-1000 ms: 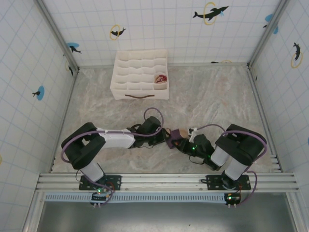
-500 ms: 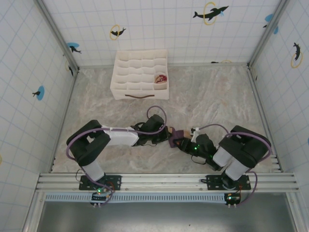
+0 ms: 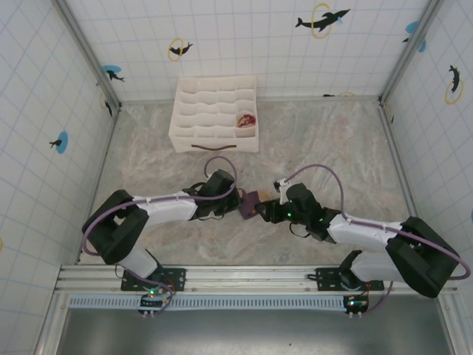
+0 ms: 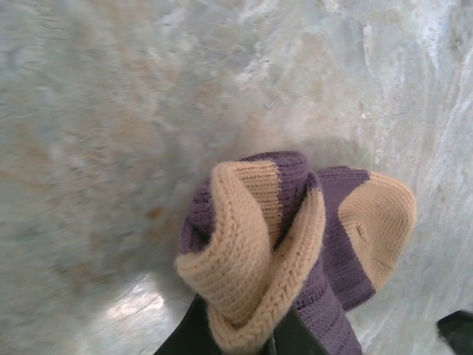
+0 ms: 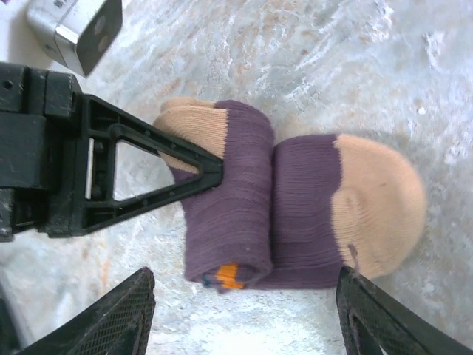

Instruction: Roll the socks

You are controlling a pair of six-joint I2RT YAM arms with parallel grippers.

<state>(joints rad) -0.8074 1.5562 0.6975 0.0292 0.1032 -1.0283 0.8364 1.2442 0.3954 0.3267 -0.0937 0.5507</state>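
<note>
Left wrist view: the lower edge cuts off my left end effector [image 4: 240,339], its dark tips mostly hidden under the purple knitted sock with tan toe [image 4: 295,237]; marbled tabletop [image 4: 89,148] blurred. Top view: reddish item [image 3: 246,120] in white gridded fabric box [image 3: 214,140], too small to identify.

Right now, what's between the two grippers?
The half-rolled purple knit sock with tan toe, in the right wrist view: left gripper shut on the roll, open right gripper facing it.
</note>
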